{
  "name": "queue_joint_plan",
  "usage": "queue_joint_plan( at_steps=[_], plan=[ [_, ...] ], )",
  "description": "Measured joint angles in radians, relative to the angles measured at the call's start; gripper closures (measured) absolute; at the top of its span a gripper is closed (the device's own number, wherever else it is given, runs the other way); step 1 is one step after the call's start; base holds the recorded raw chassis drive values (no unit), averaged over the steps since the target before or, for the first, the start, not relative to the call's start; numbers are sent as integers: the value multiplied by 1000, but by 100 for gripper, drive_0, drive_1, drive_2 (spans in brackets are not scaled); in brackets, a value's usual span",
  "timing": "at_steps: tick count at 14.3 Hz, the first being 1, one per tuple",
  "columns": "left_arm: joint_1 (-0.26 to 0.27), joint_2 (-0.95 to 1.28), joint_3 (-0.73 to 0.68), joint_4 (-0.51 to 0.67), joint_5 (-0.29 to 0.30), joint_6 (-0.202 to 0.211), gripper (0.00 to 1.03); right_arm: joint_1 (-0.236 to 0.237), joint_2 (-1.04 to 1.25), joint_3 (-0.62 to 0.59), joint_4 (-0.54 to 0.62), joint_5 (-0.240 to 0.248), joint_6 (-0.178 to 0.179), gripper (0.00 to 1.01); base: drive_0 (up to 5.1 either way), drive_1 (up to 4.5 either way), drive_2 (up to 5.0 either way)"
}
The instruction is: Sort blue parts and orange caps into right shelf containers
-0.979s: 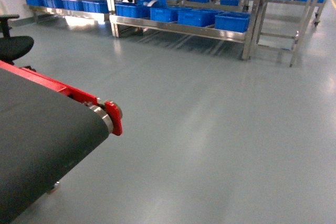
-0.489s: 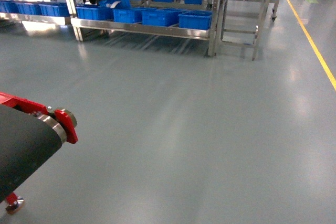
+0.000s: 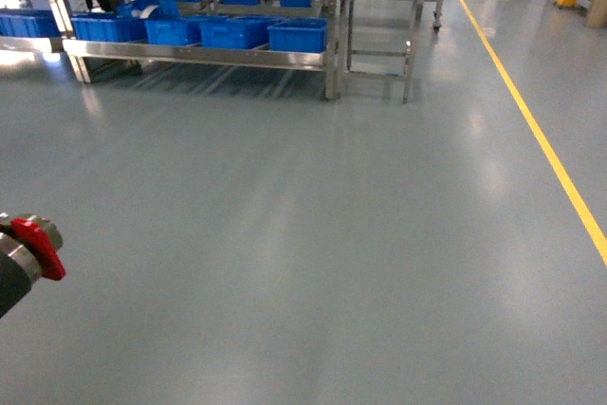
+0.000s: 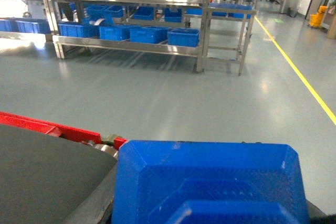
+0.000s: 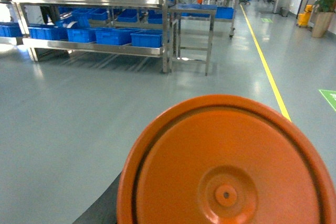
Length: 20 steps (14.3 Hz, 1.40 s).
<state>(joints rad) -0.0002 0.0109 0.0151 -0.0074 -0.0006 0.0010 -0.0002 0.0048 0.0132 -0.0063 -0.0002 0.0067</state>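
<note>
A blue part [image 4: 210, 182] with bevelled edges fills the bottom of the left wrist view, held close under the camera above the belt's end and the floor. It hides my left gripper's fingers. An orange cap [image 5: 226, 166], round with a raised centre, fills the bottom of the right wrist view and covers my right gripper's fingers. Neither gripper shows in the head view. The right shelf containers, bright-blue crates [image 3: 297, 35] [image 4: 183, 36] [image 5: 146, 38], stand in a row on the low tier of a steel shelf far across the floor.
The black conveyor belt [image 4: 42, 171] with its red end bracket [image 3: 38, 246] lies at the left. A small steel table [image 3: 379, 7] stands right of the shelf. A yellow floor line [image 3: 541, 139] runs along the right. Grey floor stretches between me and the shelves.
The head view has swung to the right: the conveyor has slid almost out at the left edge, the shelves have shifted left, and the yellow line has come into view.
</note>
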Motion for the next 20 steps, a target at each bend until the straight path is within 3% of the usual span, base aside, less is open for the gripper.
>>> queue_joint_plan(
  at_steps=[6,20],
  plan=[
    [0,0,0,0,0,0,59,0,0,0,0,0,0,56,-165,-165,-165],
    [-3,0,0,3,1,0,59,0,0,0,0,0,0,56,12,440,-417]
  ],
)
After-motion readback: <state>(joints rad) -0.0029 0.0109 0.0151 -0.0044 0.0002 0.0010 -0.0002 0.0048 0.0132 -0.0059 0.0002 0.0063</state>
